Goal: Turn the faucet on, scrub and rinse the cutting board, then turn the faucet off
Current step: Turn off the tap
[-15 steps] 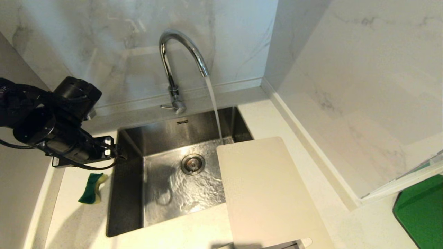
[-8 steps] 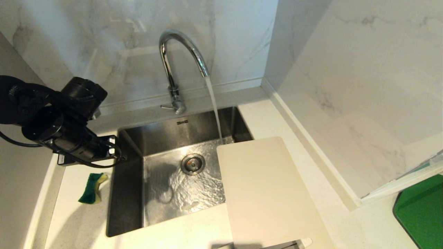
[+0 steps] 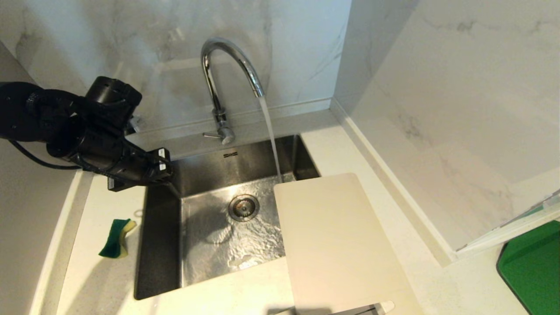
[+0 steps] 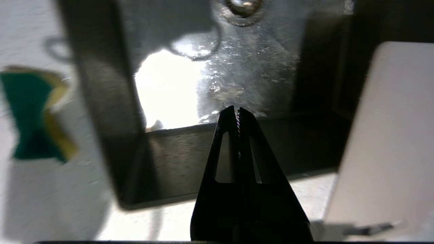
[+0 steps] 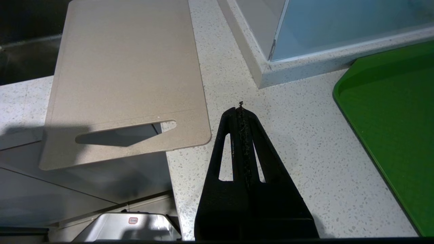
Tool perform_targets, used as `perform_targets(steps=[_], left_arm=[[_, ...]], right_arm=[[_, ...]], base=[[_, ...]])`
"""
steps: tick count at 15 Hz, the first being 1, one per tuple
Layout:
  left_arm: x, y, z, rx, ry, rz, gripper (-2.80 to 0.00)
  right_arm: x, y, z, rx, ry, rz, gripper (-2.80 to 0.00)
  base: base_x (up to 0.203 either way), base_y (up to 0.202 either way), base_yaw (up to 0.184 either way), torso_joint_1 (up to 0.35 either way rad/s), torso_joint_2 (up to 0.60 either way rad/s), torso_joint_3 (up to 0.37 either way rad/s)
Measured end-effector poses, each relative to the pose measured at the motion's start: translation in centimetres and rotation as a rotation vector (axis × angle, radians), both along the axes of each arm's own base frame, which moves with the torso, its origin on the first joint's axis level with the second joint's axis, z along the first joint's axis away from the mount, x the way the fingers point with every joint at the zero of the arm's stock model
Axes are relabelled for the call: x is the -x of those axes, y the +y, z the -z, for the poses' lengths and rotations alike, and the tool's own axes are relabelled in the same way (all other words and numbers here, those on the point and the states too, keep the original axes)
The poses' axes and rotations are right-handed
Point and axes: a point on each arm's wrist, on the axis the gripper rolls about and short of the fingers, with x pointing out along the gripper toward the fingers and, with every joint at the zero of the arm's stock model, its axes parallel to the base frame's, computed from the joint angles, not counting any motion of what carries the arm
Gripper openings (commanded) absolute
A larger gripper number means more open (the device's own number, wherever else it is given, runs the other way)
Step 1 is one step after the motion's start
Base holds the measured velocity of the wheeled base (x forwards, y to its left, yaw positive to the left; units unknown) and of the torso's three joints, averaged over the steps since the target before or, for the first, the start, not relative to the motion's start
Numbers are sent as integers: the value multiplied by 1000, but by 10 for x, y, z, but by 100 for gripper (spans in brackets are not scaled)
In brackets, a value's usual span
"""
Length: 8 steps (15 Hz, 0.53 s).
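The chrome faucet [image 3: 218, 78] stands behind the sink and water runs from its spout into the basin. Its thin lever [image 3: 212, 136] points left at the base. The cream-white cutting board [image 3: 337, 240] lies flat, bridging the sink's right edge and the counter; its handle slot end [image 5: 129, 67] is nearest me. My left arm [image 3: 109, 148] hangs over the sink's back left corner, left of the lever and apart from it. Over the basin, the left gripper [image 4: 236, 110] is shut and empty. My right gripper [image 5: 241, 108] is shut, empty, above the counter beside the board's near corner.
A green-and-yellow sponge [image 3: 116, 238] lies on the counter left of the steel sink [image 3: 162, 245]. A green tray [image 3: 531, 267] sits at the right front. Marble walls close in the back and right, with a glass panel's base [image 5: 305, 64] on the counter.
My left arm has moved to the right and toward the back wall, from above the sponge's side of the counter to the sink's back left corner. Board, sponge and running water are unchanged.
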Motion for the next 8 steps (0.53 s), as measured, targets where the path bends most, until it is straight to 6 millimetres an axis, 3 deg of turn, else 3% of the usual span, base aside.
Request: perform_targets(steps=[3, 8], left_arm=[[-17, -5, -2, 105, -87, 74, -280], [-66, -24, 10, 188, -354, 91, -280]], right_arm=[[0, 0, 0, 0, 1, 1, -280], [0, 0, 0, 0, 0, 0, -280]], base=[[0, 0, 0, 0, 0, 0], [0, 0, 0, 0, 0, 0]])
